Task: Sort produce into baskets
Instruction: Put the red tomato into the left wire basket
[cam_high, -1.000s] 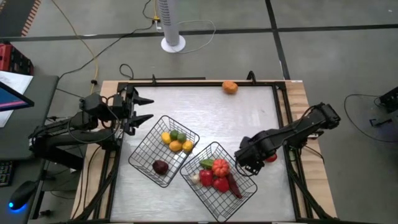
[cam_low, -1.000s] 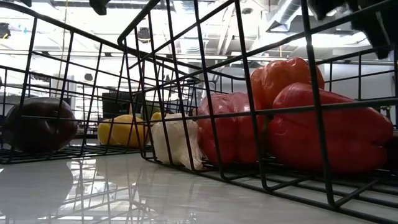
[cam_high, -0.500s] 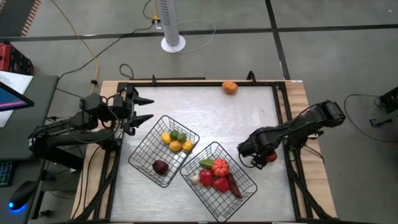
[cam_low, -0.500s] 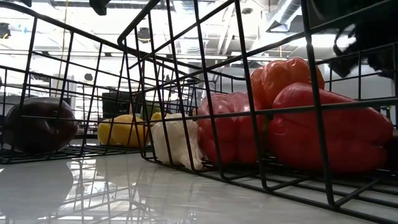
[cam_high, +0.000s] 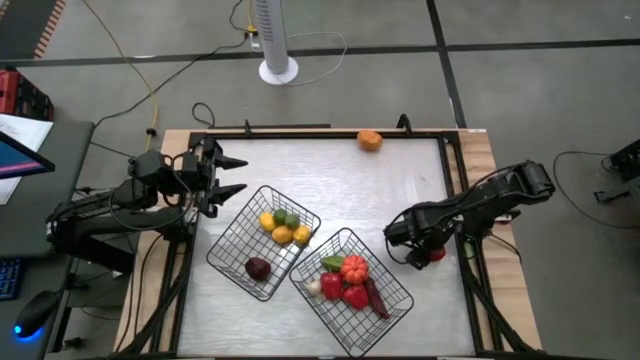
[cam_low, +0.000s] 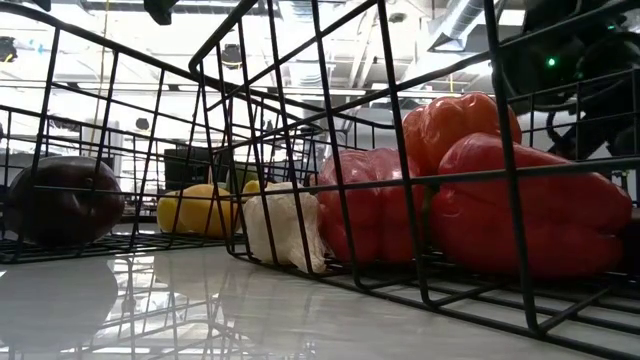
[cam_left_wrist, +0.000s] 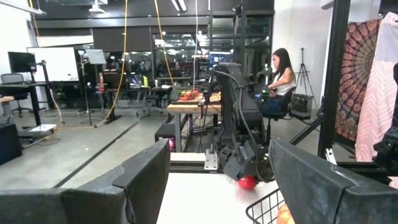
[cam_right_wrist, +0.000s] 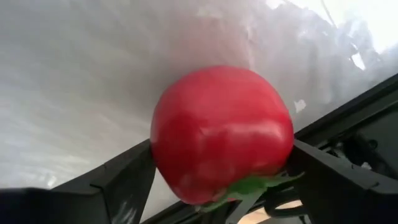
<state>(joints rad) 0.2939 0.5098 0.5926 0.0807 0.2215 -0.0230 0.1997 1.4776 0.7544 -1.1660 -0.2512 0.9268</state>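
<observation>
- A red tomato is seen between the two fingers of the right hand, at the desk's right edge, just beside the basket of red produce.
- The fingers are only starting to close around the tomato's flanks, so it is judged not yet to be held; it still rests on the desk.
- The tomato is judged light, smooth and glossy, hence somewhat slippery. Being round, it is best taken across its widest part, as is being done here, with modest squeeze so it is neither dented nor squirted out.
- The left hand waits with fingers spread wide and empty at the desk's left edge, near the other basket holding yellow, green and dark purple pieces.
- An orange fruit lies unsorted at the far edge.
- Compared with a second ago, the right hand has been lowered towards the tomato; baskets, orange fruit and left arm are unchanged.
</observation>
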